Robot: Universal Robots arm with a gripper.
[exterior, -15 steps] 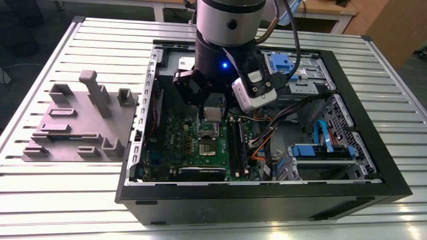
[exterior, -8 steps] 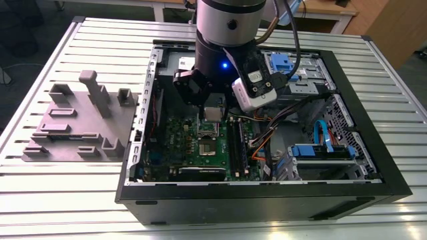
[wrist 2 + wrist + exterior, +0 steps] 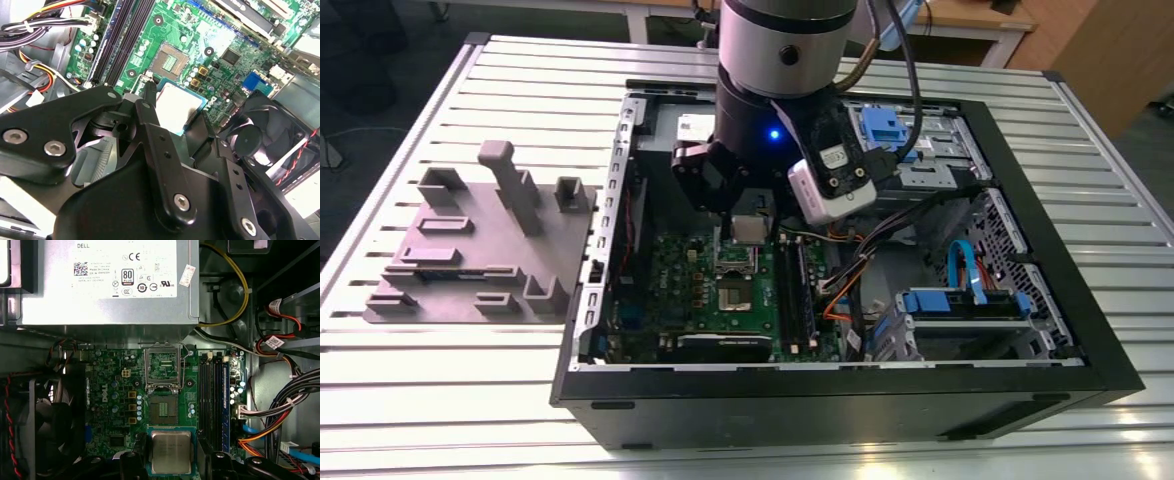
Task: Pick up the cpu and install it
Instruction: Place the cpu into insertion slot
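Nearest me, the open black metal computer case (image 3: 854,400) lies on the slatted aluminium tabletop (image 3: 454,400). Inside it the black jaws are closed on the small flat square silver-topped cpu (image 3: 171,452), gripping two opposite edges, above the green motherboard (image 3: 115,390) and just beside its open socket (image 3: 163,410), not seated. A tilted or off-line descent could, I think, bend socket pins. Farther back the case holds a grey power-supply box (image 3: 110,300) and bundled cables (image 3: 280,405).

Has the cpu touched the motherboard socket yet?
Apart. In the first wrist view the cpu hangs between the fingers, looking larger than the socket, whose whole contact field lies uncovered beside it.
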